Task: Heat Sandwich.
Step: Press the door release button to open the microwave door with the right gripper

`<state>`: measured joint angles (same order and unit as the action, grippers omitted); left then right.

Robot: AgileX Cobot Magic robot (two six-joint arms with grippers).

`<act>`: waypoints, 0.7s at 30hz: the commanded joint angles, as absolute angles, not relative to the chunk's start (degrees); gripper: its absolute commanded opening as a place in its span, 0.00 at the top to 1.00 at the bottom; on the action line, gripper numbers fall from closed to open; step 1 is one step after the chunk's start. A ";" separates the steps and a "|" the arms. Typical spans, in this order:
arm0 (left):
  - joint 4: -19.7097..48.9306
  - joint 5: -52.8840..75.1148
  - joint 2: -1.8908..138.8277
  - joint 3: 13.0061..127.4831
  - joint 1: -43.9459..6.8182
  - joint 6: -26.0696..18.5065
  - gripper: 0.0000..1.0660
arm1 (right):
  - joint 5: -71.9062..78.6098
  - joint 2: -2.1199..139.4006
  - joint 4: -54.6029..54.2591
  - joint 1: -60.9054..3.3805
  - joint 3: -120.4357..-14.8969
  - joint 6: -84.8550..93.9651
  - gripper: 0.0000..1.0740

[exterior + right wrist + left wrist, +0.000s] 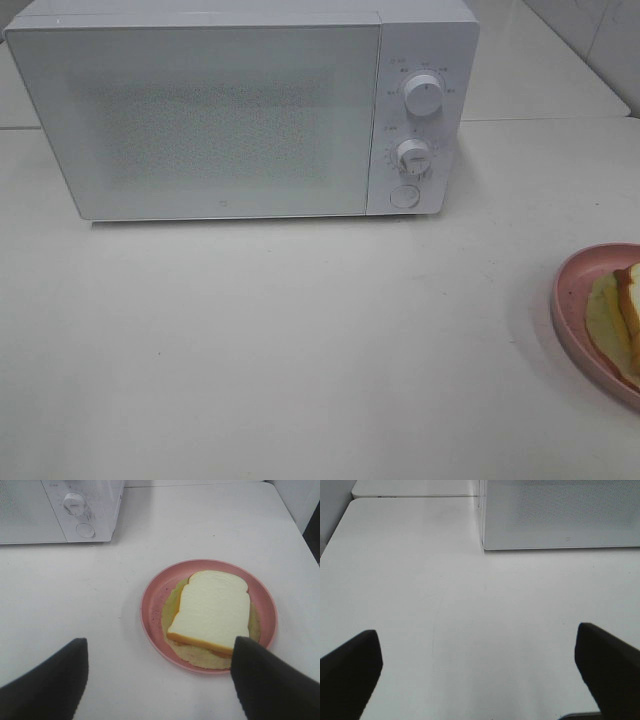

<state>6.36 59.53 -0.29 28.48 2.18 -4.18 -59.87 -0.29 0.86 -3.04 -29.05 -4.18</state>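
Far left: the left gripper [480, 680] hangs over bare table [445, 580], jaws spread wide with nothing between them. In the upper left of the overhead frame, the microwave [200, 120] sits with its door [200, 125] shut. On its right-hand panel there's a knob [424, 95], a second knob [412, 155] and a round button [404, 196] below.

At the right edge, lower half, the sandwich [630, 310] lies on the pink plate [565, 290], partly cut off by the frame. The right gripper [160, 685] hovers close by the plate, jaws spread and empty.

My read is door first. That button looks like the release, so give it a square, gentle push. Then take the plate by its rim and keep it level so the bread doesn't slide.

The table is white and smooth, probably slippery under the plate. A second table [540, 70] butts on behind, with a pale wall [610, 40] top right.
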 commanded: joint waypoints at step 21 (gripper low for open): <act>6.53 58.96 -1.78 28.25 1.72 -4.01 0.05 | -58.27 1.55 0.80 -2.75 -29.79 -3.38 0.29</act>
<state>6.36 59.53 -0.29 28.48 2.18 -4.18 -59.76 0.69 0.86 -3.04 -29.28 -4.13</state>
